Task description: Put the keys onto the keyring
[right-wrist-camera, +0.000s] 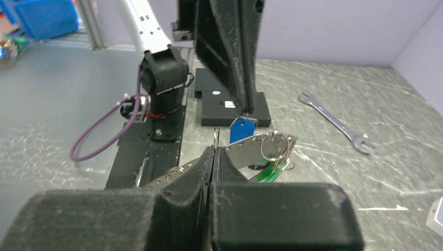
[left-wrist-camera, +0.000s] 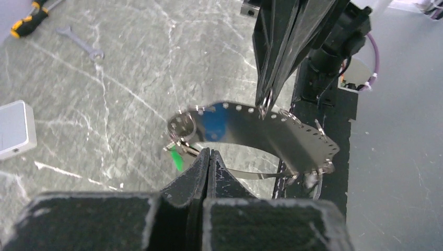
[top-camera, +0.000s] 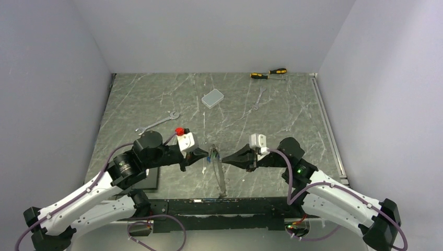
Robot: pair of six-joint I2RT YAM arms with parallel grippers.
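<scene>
No writing is legible anywhere (the white sticker on the black plate is too blurred).

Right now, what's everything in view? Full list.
keyring: 1, silver perforated band, held off the table by the right gripper
keys: 2 seen, blue, and green, hanging at the keyring
wrenches: 2, silver, one left of centre, one far right
screwdrivers: 2, yellow-black, far edge
box: 1, grey, far centre
table: 1, grey marbled
left gripper: black, shut on the blue key's ring
right gripper: black, shut on keyring
</scene>
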